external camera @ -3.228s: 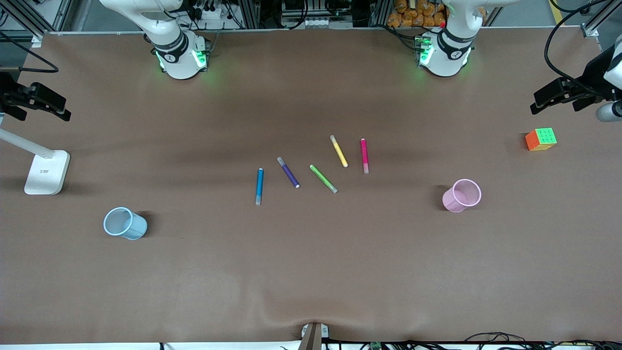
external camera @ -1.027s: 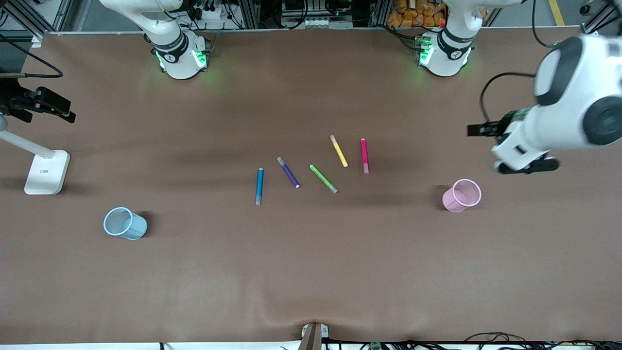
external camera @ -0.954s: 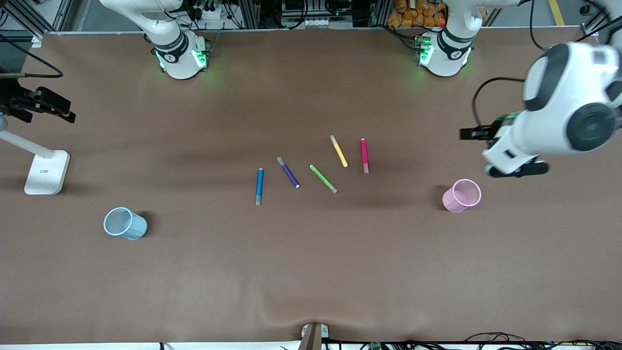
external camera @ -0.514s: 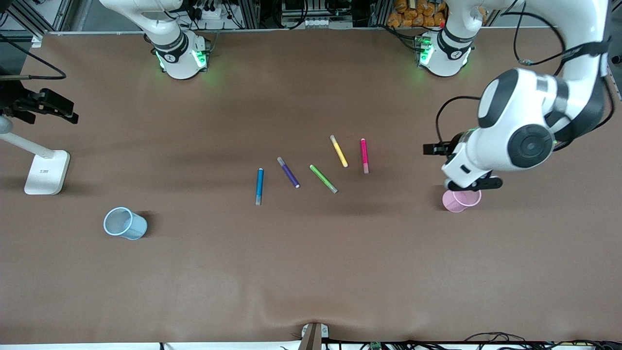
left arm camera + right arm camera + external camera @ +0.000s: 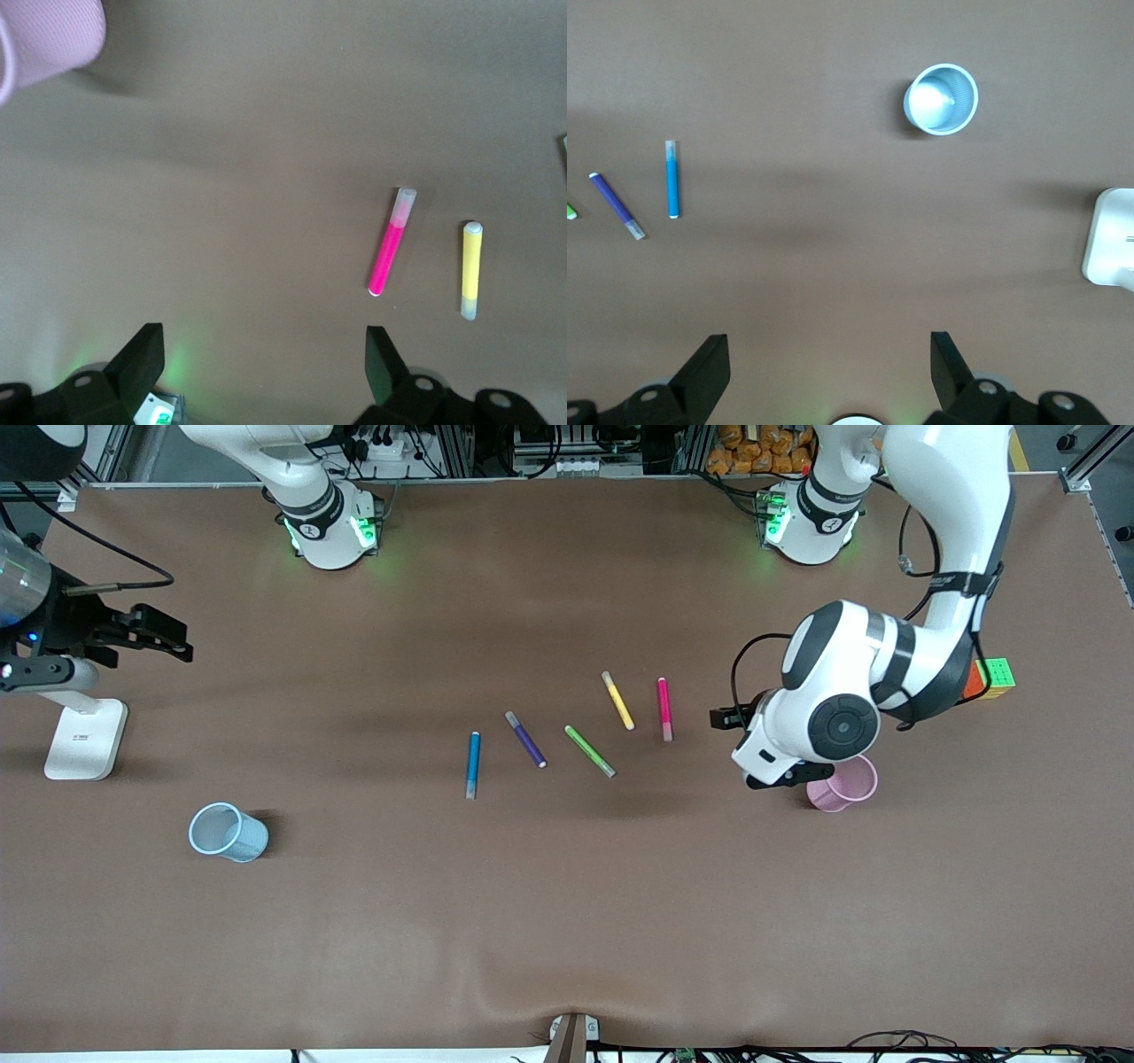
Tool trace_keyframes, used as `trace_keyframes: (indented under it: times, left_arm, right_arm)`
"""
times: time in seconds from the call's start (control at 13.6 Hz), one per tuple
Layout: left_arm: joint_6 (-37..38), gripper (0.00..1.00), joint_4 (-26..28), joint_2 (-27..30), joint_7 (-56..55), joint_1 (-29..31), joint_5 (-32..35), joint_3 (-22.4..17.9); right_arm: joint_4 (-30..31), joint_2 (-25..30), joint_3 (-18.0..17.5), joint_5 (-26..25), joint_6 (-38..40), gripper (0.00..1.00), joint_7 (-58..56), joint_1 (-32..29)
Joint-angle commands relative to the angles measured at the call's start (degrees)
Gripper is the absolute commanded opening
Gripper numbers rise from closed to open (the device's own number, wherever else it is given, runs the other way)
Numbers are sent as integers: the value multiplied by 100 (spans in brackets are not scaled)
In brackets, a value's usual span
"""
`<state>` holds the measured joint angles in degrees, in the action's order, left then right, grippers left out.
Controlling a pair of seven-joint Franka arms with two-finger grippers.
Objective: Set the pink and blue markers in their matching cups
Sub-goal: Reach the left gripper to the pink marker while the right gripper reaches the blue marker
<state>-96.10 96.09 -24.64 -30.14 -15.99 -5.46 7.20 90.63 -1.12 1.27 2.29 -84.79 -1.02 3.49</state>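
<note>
A brown table (image 5: 567, 921) filled the front view, its covering rippled slightly at the edge nearest the camera. Along the top edge stood the two arm bases with green lights, and past them metal framing and cables.

Five markers lay in a loose row near the middle. The blue marker (image 5: 473, 764) lay nearest the right arm's end, then a purple marker (image 5: 525, 739), a green marker (image 5: 590, 750), a yellow marker (image 5: 617, 701) and the pink marker (image 5: 664, 708). None touched another. The blue cup (image 5: 228, 833) stood upright toward the right arm's end, nearer the camera than the markers. The pink cup (image 5: 842, 783) stood toward the left arm's end, partly covered by the left arm's wrist.

The left gripper (image 5: 266, 354) hung over bare table between the pink marker and pink cup, fingers apart and empty. The right gripper (image 5: 830, 367) hovered over the right arm's end of the table, above a white lamp base (image 5: 86, 739), fingers likewise spread, holding nothing. A colored puzzle cube (image 5: 994, 676) sat near the left arm's end.
</note>
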Motion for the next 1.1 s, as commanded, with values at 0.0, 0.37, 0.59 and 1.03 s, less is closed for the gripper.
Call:
trace_keyframes:
  times: [0.0,0.37,0.59,1.03]
  left_arm:
    - [-58,100,111,-14,-107,8,-191,-8]
    - [-146,100,305,-146,-98,17,-456,1]
    - [-356,100,322,-374,-98,-79,-570,19]
    - [-1567,100,839,-683,-159,-413,-877,27]
  right_arm:
    - [-55,-117,31,131,-90,100,259,195]
    - [-72,-476,31,140,-572,100,409,898]
    - [-81,-731,31,175,-916,100,566,1206]
    - [-81,-1171,31,175,-1417,100,1454,1821]
